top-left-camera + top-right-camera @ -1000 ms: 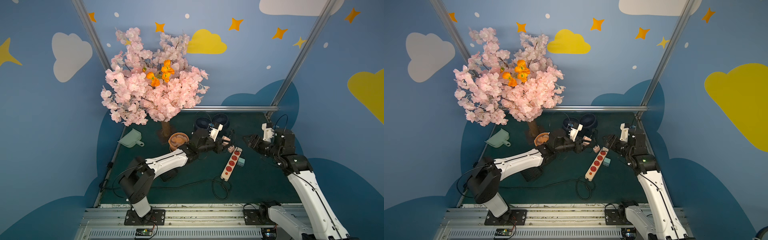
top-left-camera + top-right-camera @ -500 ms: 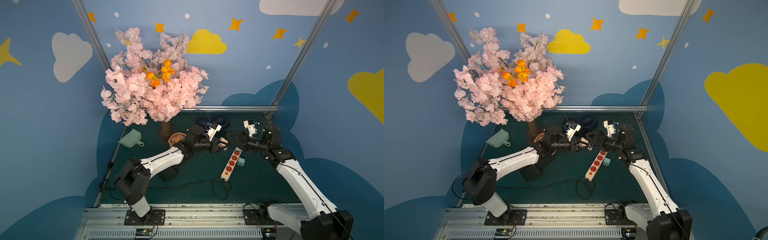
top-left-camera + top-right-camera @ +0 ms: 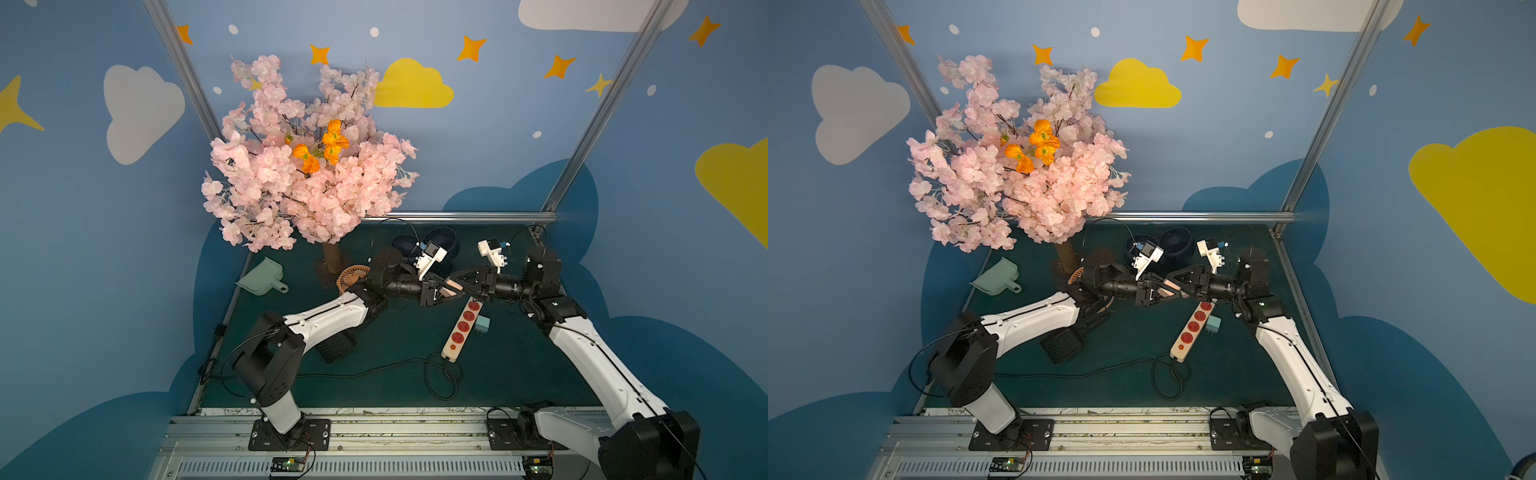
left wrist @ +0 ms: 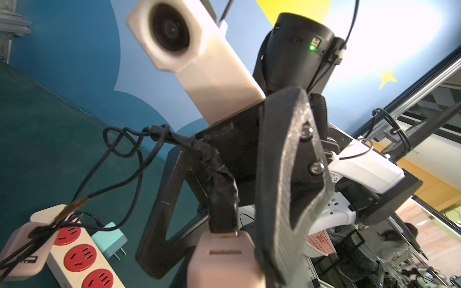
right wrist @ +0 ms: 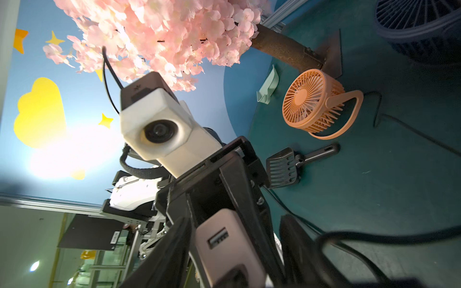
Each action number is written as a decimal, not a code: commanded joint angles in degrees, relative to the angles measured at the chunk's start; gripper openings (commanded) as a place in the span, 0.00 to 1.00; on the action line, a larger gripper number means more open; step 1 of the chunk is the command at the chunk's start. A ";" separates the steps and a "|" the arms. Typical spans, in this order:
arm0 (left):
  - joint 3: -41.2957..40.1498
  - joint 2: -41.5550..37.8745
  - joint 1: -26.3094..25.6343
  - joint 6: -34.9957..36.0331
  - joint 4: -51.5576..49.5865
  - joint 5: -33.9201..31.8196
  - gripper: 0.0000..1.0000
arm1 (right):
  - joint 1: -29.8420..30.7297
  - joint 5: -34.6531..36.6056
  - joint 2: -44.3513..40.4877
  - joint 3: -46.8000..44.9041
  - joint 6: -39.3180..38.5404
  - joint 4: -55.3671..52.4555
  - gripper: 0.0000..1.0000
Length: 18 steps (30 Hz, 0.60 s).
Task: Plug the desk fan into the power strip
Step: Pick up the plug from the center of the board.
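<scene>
Nearest us, by the counter's [image 3: 519, 374] near edge, the strip's black cord [image 3: 442, 380] lies in a loose loop. From there the strip [image 3: 460, 330] runs aslant toward the far right, button end nearest. In both top views its four red sockets show bare. A mint plug [image 3: 482, 325] lies just beside it on the right-edge side, its prongs in nothing. A black scoop [image 3: 336, 349] sits under the left arm.

Over the strip's far end the two arms meet tip to tip, clear of the counter. The left pincer [image 3: 441, 294] pinches a pink adapter [image 5: 229, 249], whose USB slot looks empty in the right wrist view. The right pincer [image 3: 457, 284] has its fingers at the adapter's free end, but we cannot tell what, if anything, it presses between them.

Beyond them the orange fan [image 3: 351, 277] stands near the tree [image 3: 307, 183], with a green dustpan [image 3: 262, 282] toward the left edge and blue fans [image 3: 405, 245] at the far edge.

We judge the task to be at an early stage. The adapter is lifted and stays in the left pincer while the right is up close to it. Its prongs have yet to go into a socket, and a fan's cord has yet to join it. We cannot trace that cord here.
</scene>
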 commanded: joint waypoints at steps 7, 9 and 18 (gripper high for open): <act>2.51 2.93 0.53 -4.53 4.77 5.13 0.02 | 1.07 -9.42 -1.00 2.74 -8.33 -6.42 0.46; 2.38 3.18 0.68 -5.49 5.87 5.12 0.02 | 1.15 -10.27 -1.11 2.71 -8.92 -6.68 0.44; 1.97 4.86 1.53 -10.64 11.68 5.76 0.02 | 1.23 -13.58 -1.23 3.02 -12.89 -10.36 0.44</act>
